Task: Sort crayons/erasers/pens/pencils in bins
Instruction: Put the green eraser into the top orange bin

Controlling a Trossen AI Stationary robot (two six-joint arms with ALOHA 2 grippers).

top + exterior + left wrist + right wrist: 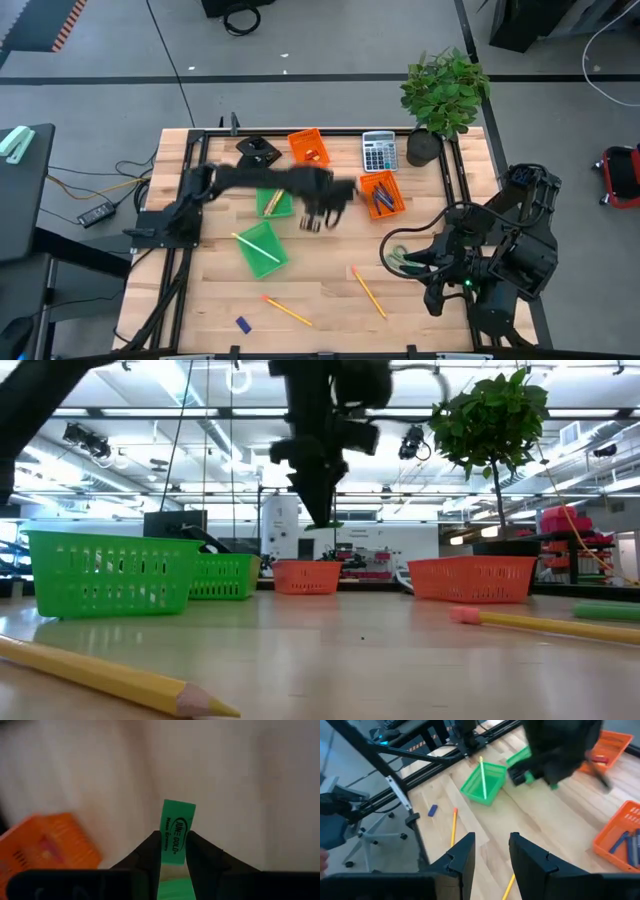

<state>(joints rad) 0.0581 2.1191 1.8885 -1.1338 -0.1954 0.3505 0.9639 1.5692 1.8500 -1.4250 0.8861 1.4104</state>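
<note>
Wooden bench below, we hold the green eraser in our left jaws, lifted to clear the bins. Our right jaws wait apart.

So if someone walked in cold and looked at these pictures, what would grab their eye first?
Probably the left hand, raised over the middle of the table and shut on a green eraser. Next, the bright bins: a green bin with a pencil lying across it, and an orange bin holding pens. The right hand waits open at the table's right edge.
</note>
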